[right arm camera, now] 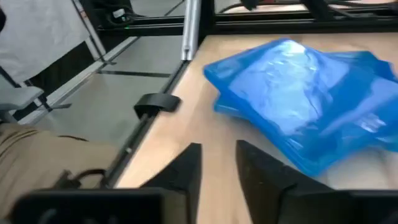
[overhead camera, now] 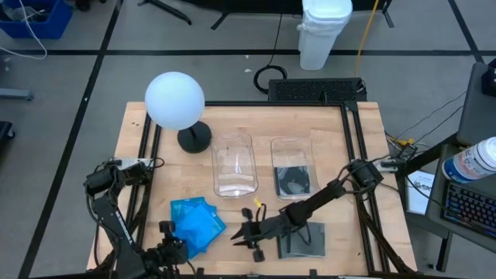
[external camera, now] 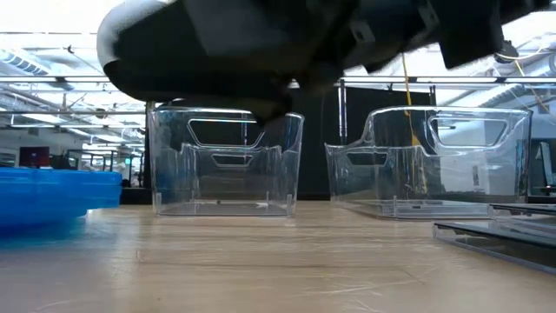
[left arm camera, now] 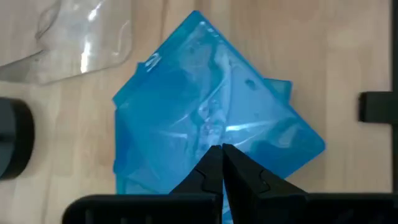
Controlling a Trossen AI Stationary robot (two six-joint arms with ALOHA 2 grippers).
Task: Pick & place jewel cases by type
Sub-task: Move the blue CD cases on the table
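Two clear bins (overhead camera: 234, 164) stand side by side at the middle of your wooden surface (overhead camera: 356, 139), the left one looking empty and the right bin (overhead camera: 292, 167) holding a dark jewel case (overhead camera: 293, 181) flat on its floor. In front of the left bin, toward your near edge, a loose stack of blue jewel cases (overhead camera: 195, 222) lies fanned out, corners pointing different ways. A few dark grey jewel cases (overhead camera: 304, 240) lie flat near the front right, in front of the right bin.

Your left gripper (left arm camera: 222, 163) hangs at the near edge of the blue stack, its jaws clenched together with nothing between them, tips right over the top blue case. Your right gripper (right arm camera: 217, 163) reaches across from the right side and sits low over bare wood between the blue stack and the dark cases; its jaws are released, slightly parted, holding nothing, pointing at the blue stack just ahead.

A strip of open wood runs between the two piles and between the piles and the bins. A lamp with a white globe (overhead camera: 175, 100) on a black base stands at the back left, well apart from the cases. How many cases are in each pile is hard to tell from these views.
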